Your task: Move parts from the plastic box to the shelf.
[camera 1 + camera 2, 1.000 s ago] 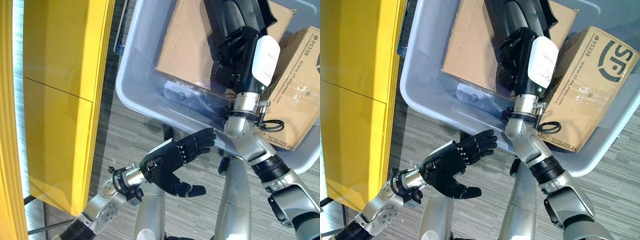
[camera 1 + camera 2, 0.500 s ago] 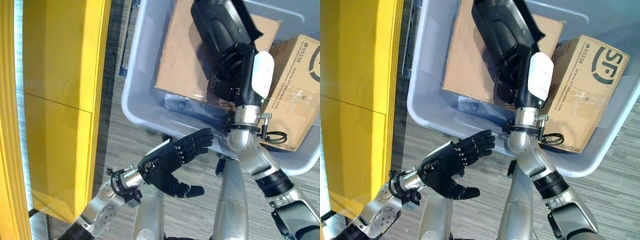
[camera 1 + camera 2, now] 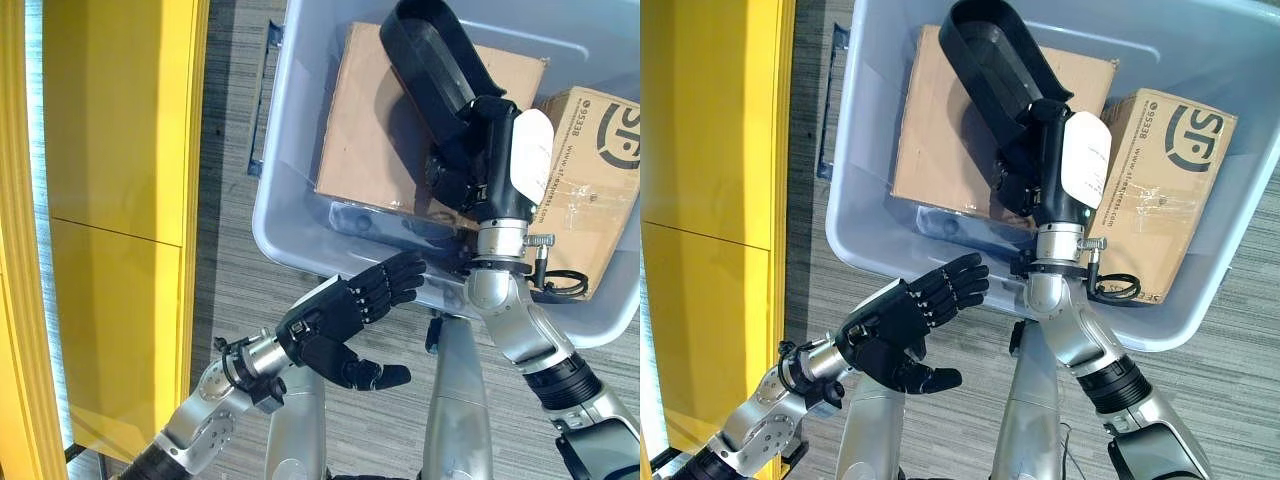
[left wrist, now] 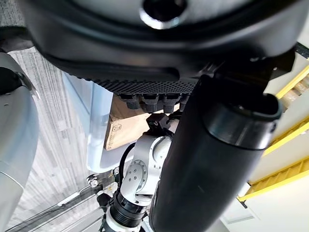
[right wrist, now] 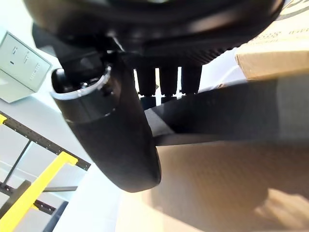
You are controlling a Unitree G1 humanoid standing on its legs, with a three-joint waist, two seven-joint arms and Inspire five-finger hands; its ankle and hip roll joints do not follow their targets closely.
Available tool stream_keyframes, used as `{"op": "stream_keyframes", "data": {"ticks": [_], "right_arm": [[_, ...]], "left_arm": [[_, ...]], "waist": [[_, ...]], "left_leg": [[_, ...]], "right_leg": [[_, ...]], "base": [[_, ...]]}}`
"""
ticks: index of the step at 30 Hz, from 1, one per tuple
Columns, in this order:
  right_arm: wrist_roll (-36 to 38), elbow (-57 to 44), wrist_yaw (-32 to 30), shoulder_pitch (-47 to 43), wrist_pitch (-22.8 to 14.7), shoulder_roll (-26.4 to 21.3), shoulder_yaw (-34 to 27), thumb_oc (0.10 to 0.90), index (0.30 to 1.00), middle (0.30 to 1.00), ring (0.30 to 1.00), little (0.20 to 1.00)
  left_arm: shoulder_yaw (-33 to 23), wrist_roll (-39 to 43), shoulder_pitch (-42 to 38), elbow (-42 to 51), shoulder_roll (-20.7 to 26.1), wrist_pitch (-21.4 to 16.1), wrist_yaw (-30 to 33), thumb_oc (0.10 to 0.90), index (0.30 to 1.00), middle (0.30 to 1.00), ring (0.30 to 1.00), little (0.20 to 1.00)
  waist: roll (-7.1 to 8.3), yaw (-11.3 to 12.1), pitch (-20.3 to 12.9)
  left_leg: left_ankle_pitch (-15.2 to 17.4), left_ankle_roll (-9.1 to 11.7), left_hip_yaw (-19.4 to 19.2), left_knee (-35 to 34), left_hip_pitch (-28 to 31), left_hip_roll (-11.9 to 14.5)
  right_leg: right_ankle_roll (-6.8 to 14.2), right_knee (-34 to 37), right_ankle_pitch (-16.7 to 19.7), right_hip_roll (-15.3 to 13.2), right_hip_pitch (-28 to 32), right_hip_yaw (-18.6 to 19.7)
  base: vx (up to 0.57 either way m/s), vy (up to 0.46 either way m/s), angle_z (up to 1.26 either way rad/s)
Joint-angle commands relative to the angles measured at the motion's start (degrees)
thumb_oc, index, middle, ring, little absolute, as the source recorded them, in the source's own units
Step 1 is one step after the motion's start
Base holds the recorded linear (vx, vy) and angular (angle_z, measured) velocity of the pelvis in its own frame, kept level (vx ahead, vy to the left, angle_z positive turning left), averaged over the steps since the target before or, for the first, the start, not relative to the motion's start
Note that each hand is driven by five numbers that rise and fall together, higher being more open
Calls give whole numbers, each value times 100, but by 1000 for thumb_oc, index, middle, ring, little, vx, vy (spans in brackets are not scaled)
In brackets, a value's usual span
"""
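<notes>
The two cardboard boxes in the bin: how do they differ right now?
The left cardboard box lies flat with a plain brown face up; the right cardboard box is tilted against the plastic bin's side and carries dark print and clear tape. The long black part in the right hand rises over the left box, while the right box has nothing over it. Both are brown and sit inside the bin.

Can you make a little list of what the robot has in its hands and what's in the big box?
right robot hand: shut on a black part, over the box
left robot hand: open, holds nothing, outside the box near its wall
box: grey plastic, on the floor
in the box: flat carton; printed carton beside it
shelf: yellow, to the robot's left
</notes>
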State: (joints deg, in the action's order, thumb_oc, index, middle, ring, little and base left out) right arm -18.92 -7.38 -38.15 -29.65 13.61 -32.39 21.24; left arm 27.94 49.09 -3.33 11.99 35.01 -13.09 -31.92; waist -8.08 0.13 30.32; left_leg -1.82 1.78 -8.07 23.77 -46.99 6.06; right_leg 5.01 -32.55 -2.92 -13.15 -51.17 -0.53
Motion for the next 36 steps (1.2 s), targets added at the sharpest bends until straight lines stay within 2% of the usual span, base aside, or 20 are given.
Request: {"op": "stream_keyframes", "data": {"ticks": [1,7,8,10,11,12,18,25,31,36], "right_arm": [[-336,-1036,-226,-481,-471,-306,-236,400,300,300,300,300],[-460,-1096,-234,-727,-420,-447,-355,400,300,300,300,300],[-473,-1112,-194,-849,-421,-500,-420,400,300,300,300,300],[-424,-1132,-106,-987,-409,-600,-530,400,300,300,300,300],[-398,-1126,-76,-974,-405,-616,-544,400,300,300,300,300],[-374,-1159,-16,-1061,-383,-651,-595,400,300,300,300,300],[-266,-1260,322,-1065,-346,-727,-678,400,300,300,300,300],[186,-1332,295,-757,-603,-672,-792,400,300,300,300,300],[310,-1511,527,-809,-620,-657,-892,400,300,300,300,300],[722,-1684,737,-631,-794,-608,-949,400,300,300,300,300]], "left_arm": [[118,74,299,935,-111,-339,-268,900,1000,1000,1000,1000],[95,36,248,970,-108,-208,-254,900,1000,1000,1000,1000],[47,47,205,993,-91,-197,-277,900,1000,1000,1000,1000],[24,69,227,1000,-64,-185,-325,900,1000,1000,1000,1000],[43,65,262,998,-61,-176,-339,900,1000,1000,1000,1000],[9,66,233,1005,-50,-180,-358,900,1000,1000,1000,1000],[-70,125,289,1046,-32,-206,-484,900,1000,1000,1000,1000],[-343,393,336,1175,8,79,-539,900,1000,1000,1000,1000],[-402,498,358,1128,-86,171,-654,900,1000,1000,1000,1000],[-595,531,410,1143,-149,328,-710,900,1000,1000,1000,1000]], "waist": [[-150,-28,-52],[-115,5,-52],[-132,29,-52],[-130,45,-52],[-116,37,-52],[-127,49,-52],[-115,18,-52],[-30,-67,-52],[-104,-130,-52],[-88,-178,-53]], "left_leg": [[269,29,-34,-335,231,27],[258,20,6,-386,340,21],[115,-22,-34,-431,227,44],[124,-23,-35,-458,318,34],[249,21,15,-425,445,6],[129,-21,-37,-465,360,29],[159,0,-93,-524,694,47],[213,-2,-117,-699,1582,118],[124,81,-129,-1053,2228,168],[109,98,-146,-1160,2608,217]], "right_leg": [[-403,-254,-788,475,455,-230],[-412,-208,-779,471,575,-268],[-447,-167,-645,473,461,-329],[-444,-125,-644,447,555,-358],[-412,-147,-755,440,687,-311],[-446,-110,-640,442,597,-372],[-431,30,-607,392,895,-395],[-452,59,-747,355,1693,-485],[-434,182,-809,303,2189,-485],[-441,188,-823,326,2474,-492]], "base": [[0,0,0],[-12,-14,0],[-48,-11,1],[-12,-16,1],[0,0,0],[0,0,0],[-12,-1,0],[51,2,0],[68,34,-5],[38,-9,1]]}}
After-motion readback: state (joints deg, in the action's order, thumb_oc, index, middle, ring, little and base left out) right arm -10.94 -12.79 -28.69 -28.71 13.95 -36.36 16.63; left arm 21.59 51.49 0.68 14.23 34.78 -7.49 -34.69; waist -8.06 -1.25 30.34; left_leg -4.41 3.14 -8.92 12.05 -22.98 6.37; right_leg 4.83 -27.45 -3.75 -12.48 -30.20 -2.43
